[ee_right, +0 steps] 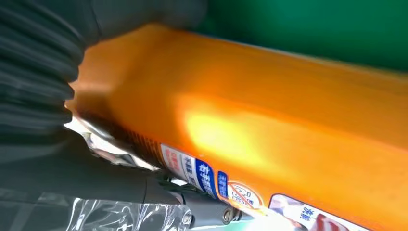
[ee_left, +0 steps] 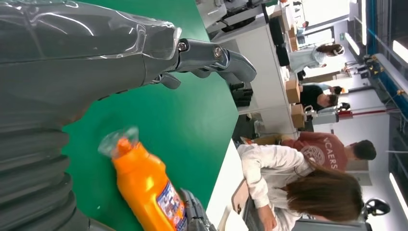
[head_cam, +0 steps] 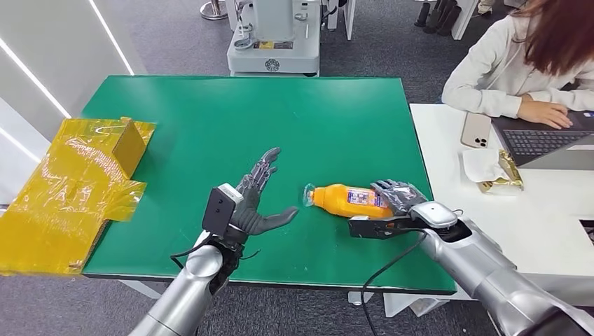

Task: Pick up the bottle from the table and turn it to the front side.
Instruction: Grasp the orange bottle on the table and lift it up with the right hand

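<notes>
Glossy plastic on matt green

The orange bottle [head_cam: 348,200] looks smooth, shiny plastic with a printed label; the table [head_cam: 210,126] under it is matt green; left of it, the box [head_cam: 66,189] wears glossy yellow tape.

bare green table [head_cam: 210,126] around bottle [head_cam: 347,199], yellow box [head_cam: 77,182] far left

One bottle [head_cam: 348,200], one phone [head_cam: 475,130], perhaps one laptop [head_cam: 553,141].

Bottle [head_cam: 348,200] on table [head_cam: 210,119], betw. left hand [head_cam: 256,199] & right hand [head_cam: 399,196].
</notes>
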Controlling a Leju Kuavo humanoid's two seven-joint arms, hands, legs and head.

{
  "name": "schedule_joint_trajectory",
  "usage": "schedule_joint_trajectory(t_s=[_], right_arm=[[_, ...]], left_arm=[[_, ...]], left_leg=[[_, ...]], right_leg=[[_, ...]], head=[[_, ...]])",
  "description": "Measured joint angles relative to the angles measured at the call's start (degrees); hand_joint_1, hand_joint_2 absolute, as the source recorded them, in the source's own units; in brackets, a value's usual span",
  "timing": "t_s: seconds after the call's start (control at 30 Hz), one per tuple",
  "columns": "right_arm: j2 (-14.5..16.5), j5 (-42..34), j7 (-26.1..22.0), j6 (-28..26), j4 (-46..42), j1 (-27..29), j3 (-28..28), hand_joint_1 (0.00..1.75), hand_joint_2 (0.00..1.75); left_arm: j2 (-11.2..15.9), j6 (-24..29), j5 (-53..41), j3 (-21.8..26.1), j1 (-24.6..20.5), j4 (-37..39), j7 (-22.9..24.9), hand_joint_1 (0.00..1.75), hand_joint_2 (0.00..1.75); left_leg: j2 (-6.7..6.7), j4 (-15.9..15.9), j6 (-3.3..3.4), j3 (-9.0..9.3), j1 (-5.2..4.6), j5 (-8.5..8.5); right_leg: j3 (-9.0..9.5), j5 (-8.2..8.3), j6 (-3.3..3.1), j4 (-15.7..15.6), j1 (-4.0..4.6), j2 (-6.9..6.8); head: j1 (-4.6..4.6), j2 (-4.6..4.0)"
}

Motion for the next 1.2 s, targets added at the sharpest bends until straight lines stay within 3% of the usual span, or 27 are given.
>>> schedule_joint_trajectory(t_s=[0.37,0.87,1.03,1.2], right_arm=[[3.01,-3.68,-5.52,-2.85,6.96,-4.43,1.69,1.75,1.75],[6.40,-11.10,-11.46,-7.15,9.70,-4.53,0.59,1.75,1.75],[6.91,-21.51,-19.17,-10.90,8.57,-2.49,-2.86,1.75,1.75],[9.01,-35.45,-27.04,-16.43,1.28,5.49,-10.12,1.75,1.75]], left_arm=[[1.22,-0.08,-2.32,2.61,4.01,-3.17,-0.74,0.00,1.75],[1.64,-0.38,-3.72,5.22,6.02,-4.39,-1.61,0.00,1.75],[1.65,-0.05,-4.50,5.76,6.42,-4.86,-2.03,0.00,1.75],[1.57,1.70,-4.32,6.08,6.40,-4.94,-2.60,0.00,1.75]], left_leg=[[-0.02,0.00,0.02,-0.07,0.00,0.06],[-0.06,0.00,0.02,-0.26,-0.01,0.06],[-0.07,-0.01,0.02,-0.27,0.00,0.06],[-0.08,-0.05,0.01,-0.28,0.03,0.05]], right_leg=[[-0.07,0.10,0.04,0.01,0.00,0.00],[-0.24,0.09,0.05,0.01,0.00,-0.08],[-0.26,0.09,0.05,0.01,0.00,-0.09],[-0.30,0.04,0.03,0.01,0.04,-0.10]], head=[[-0.01,0.00],[-0.01,0.00],[0.00,0.00],[-0.01,0.00]])
